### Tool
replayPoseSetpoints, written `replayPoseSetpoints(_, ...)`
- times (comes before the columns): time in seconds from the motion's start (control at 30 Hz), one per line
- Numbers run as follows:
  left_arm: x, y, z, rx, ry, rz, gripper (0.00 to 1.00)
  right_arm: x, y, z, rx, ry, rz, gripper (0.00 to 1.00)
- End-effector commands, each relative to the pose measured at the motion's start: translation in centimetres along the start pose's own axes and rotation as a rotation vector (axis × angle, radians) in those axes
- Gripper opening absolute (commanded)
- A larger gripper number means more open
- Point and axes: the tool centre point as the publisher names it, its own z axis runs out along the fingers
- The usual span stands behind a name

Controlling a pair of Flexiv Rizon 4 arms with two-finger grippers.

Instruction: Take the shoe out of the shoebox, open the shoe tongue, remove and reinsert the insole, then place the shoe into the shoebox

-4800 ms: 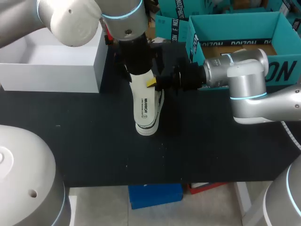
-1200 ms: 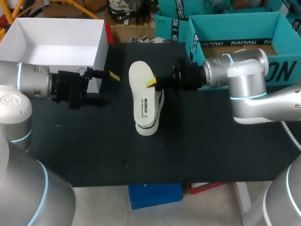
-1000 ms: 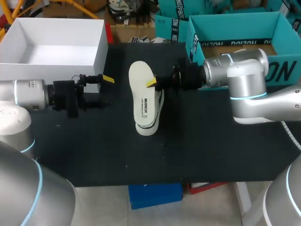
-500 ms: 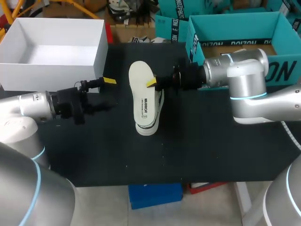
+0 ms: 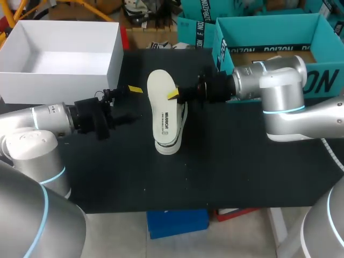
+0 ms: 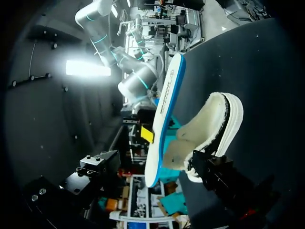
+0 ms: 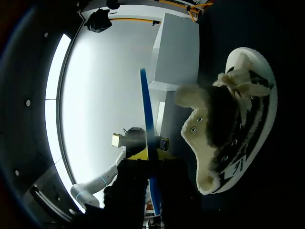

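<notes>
The white insole [image 5: 162,105], blue on its underside [image 6: 164,114], is held over the shoe, with my right gripper [image 5: 174,95] shut on its edge. The right wrist view shows the insole [image 7: 146,129] edge-on between the yellow tips. The white fleece-lined shoe [image 5: 171,141] lies on the black table beneath it, its tongue pulled open [image 7: 224,119]. My left gripper [image 5: 130,103] stands open just left of the insole, holding nothing. In the left wrist view the shoe [image 6: 212,136] lies just ahead of the left fingers.
An open white box [image 5: 114,70] stands at the back left, close behind my left arm. The teal shoebox [image 5: 269,21] stands at the back right, behind my right arm. The black table [image 5: 226,172] stretches out in front of the shoe.
My left arm has moved right and nearer, bringing its open gripper close to the insole. The right arm, insole and shoe have stayed still.
</notes>
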Motion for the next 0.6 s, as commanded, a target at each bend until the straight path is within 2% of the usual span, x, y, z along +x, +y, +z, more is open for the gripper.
replayPoseSetpoints(0.03, 0.2, -0.7, 0.8, -0.076, -0.002, 0.011, 0.93, -0.1, 0.1, 0.1, 0.002, 0.0, 0.001, 0.0)
replayPoseSetpoints(0.27, 0.2, -0.6, 1.6, -0.121, 0.005, 0.019, 1.0, -0.1, 0.1, 0.1, 0.002, 0.0, 0.001, 0.0)
replayPoseSetpoints(0.43, 0.0, 0.3, 2.1, -0.148, 0.002, 0.016, 1.0, -0.1, 0.1, 0.1, 0.002, 0.0, 0.001, 0.0)
replayPoseSetpoints(0.6, 0.0, 0.7, 2.4, -0.153, -0.004, 0.017, 0.96, -0.1, 0.1, 0.1, 0.002, 0.0, 0.001, 0.0)
